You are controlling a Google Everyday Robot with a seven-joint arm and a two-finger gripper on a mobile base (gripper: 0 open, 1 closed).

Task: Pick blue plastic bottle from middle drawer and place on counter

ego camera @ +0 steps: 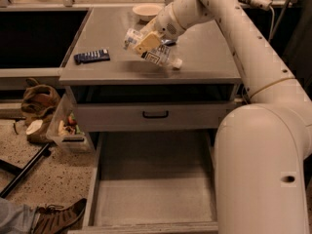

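Gripper (146,43) over the middle of the counter (209,57), its tan fingers (147,39) clamped across the bottle (161,57). The bottle is tilted, with its white cap (176,63) at the lower right end, low over the counter top; whether the cap touches the surface cannot be told. A shadow lies on the counter just beneath the bottle. The white arm (229,28) reaches in from the right, and its large near link fills the near right corner. A pale bowl (147,11) stands at the far edge of the counter, just beyond the gripper. A dark flat object (91,56) lies on the left part of the counter, well apart from the bottle. Below the counter top, a closed drawer front (112,117) carries a black handle (155,114). Beneath it the drawer (151,199) is pulled out toward the near side, showing a bare grey floor and low side walls. On the speckled floor to the left are a clear bin (68,130) beside the cabinet, a brown bag or shoe (38,99) farther left, and a brown shoe (61,216) at the near left.
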